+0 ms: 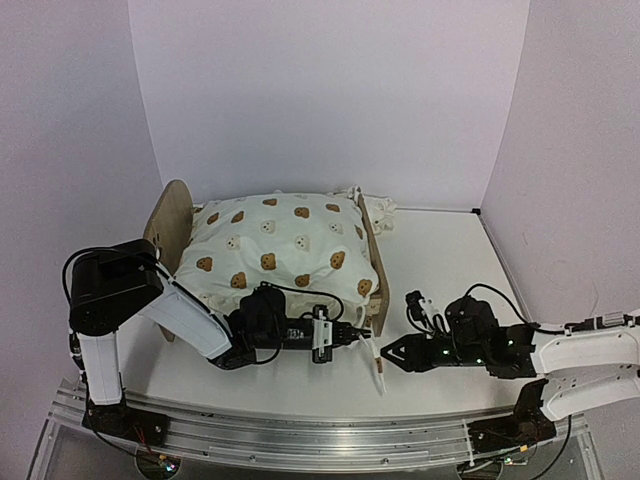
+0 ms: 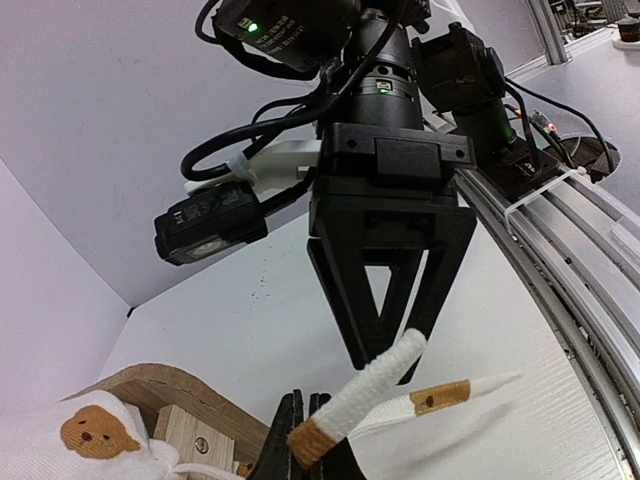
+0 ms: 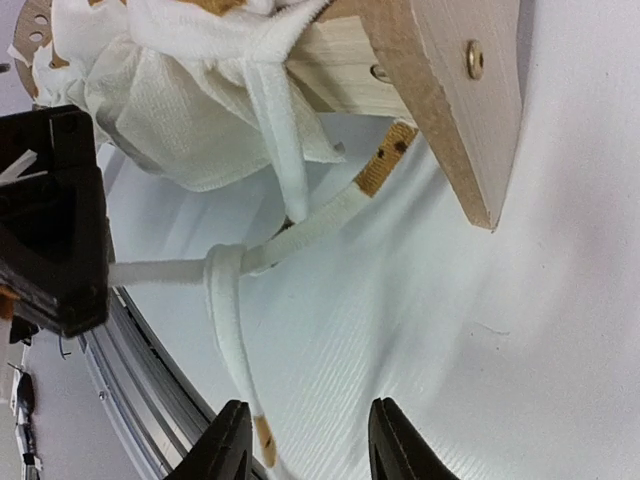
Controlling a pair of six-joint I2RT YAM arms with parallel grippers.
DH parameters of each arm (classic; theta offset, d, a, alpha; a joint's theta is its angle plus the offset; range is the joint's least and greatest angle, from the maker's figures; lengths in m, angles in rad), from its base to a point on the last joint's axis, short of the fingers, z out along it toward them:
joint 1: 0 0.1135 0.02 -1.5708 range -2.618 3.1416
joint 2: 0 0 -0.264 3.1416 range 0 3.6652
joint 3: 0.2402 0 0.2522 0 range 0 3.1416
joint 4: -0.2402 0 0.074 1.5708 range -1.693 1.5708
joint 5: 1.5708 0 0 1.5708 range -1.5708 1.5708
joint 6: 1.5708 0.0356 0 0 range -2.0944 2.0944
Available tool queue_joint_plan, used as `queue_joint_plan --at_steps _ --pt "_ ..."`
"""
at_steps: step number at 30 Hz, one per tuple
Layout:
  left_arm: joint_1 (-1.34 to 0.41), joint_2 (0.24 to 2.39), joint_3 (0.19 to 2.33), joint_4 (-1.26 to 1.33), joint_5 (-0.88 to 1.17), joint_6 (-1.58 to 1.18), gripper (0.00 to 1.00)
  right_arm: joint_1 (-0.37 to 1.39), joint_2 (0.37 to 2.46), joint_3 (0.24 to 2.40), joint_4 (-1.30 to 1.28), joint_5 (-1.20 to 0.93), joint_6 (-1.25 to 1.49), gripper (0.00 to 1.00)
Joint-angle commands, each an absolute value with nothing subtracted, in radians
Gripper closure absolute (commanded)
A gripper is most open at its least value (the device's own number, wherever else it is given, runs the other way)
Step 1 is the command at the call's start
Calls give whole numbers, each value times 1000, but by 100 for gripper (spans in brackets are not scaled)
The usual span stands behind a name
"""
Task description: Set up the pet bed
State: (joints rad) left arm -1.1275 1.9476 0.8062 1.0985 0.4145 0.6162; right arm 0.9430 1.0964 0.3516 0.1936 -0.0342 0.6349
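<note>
The pet bed's light-wood frame (image 1: 377,278) stands left of centre with the cream bear-print duvet (image 1: 280,250) heaped on it and the pillow (image 1: 378,210) behind its right end board. My left gripper (image 1: 352,340) lies low at the bed's front corner, shut on a white tie string (image 2: 365,395) with a brown end. In the right wrist view the strings cross in a loop (image 3: 222,268) below the end board (image 3: 450,90). One string end (image 1: 379,368) lies on the table. My right gripper (image 1: 390,352) is open and empty, facing the left gripper, with its tips beside that loose end.
A metal rail (image 1: 300,435) runs along the near table edge, close in front of the loose string end. White walls close the back and sides. White table surface (image 1: 450,260) lies to the right of the bed.
</note>
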Motion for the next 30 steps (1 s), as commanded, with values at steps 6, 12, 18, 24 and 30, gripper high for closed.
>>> queue_joint_plan --at_steps 6,12,18,24,30 --pt "-1121 1900 840 1107 408 593 100 949 1148 330 253 -97 581 50" --pt "-1120 1902 844 1108 409 593 100 949 1290 358 349 -84 585 55" --pt "-1119 1897 853 1104 403 573 100 949 1414 392 445 -5 598 79" --pt "-1119 1871 858 1046 404 493 100 951 1488 391 673 62 675 91" --pt "-1120 1849 865 976 414 388 100 959 1560 418 903 84 730 92"
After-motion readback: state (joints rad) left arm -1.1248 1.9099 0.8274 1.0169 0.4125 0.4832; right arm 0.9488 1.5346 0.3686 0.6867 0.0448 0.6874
